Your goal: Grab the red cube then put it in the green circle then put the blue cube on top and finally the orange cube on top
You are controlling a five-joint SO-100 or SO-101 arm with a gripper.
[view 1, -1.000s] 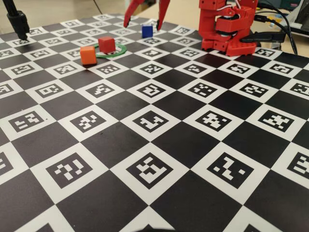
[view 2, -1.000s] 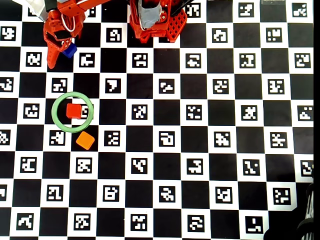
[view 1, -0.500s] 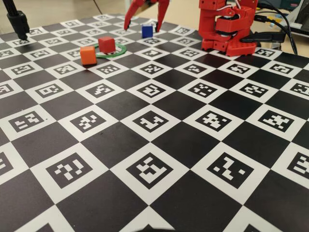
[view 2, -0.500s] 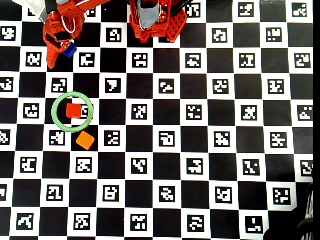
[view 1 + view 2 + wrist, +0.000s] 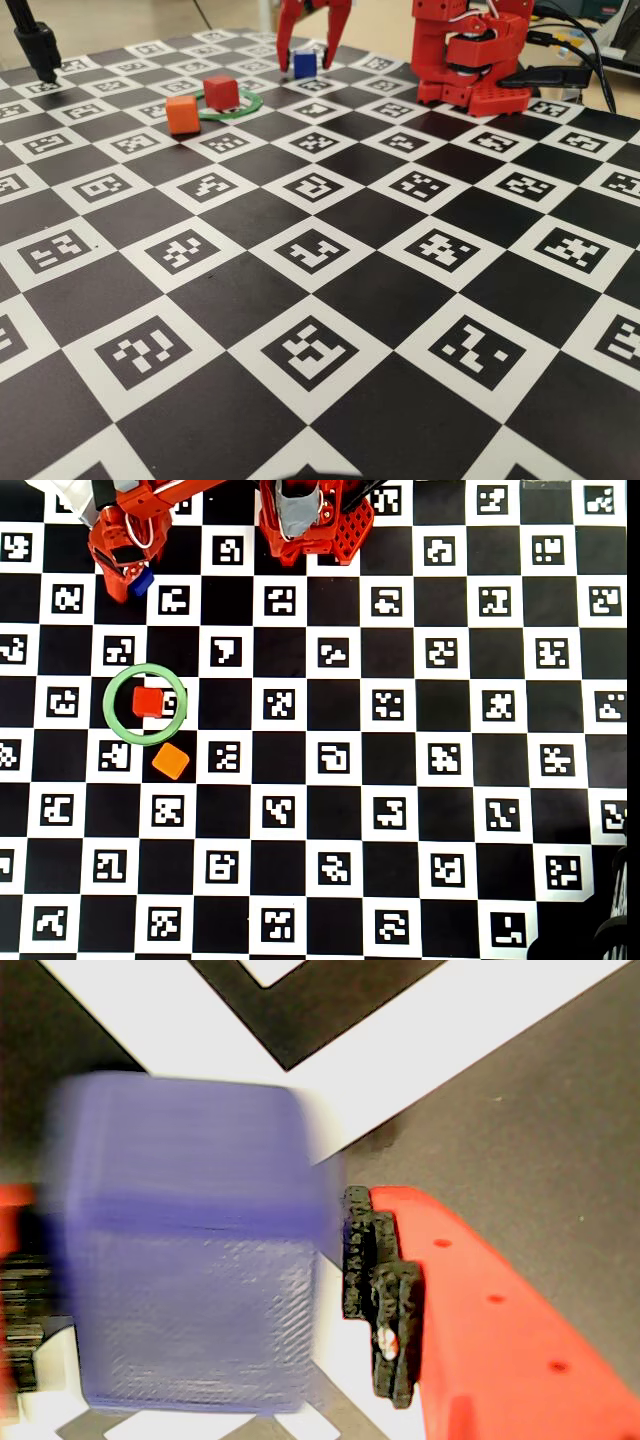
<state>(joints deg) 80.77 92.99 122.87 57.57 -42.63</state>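
Observation:
The blue cube [image 5: 304,63] stands on the mat at the far edge, also seen in the overhead view [image 5: 143,581]. My gripper [image 5: 312,45] straddles it with a red finger on each side. In the wrist view the blurred blue cube [image 5: 190,1280] fills the space between the jaws of my gripper [image 5: 200,1350], with a thin gap before the right black pad [image 5: 385,1310]. The red cube [image 5: 221,92] sits inside the green circle [image 5: 250,108], as the overhead view shows for the cube [image 5: 149,701] and ring [image 5: 108,704]. The orange cube [image 5: 182,114] lies just outside the ring [image 5: 171,761].
The arm's red base [image 5: 470,60] stands at the far side of the checkered marker mat [image 5: 320,300], to the right of the cubes. A black stand [image 5: 40,50] is at the far left corner. Cables [image 5: 590,50] lie at the far right.

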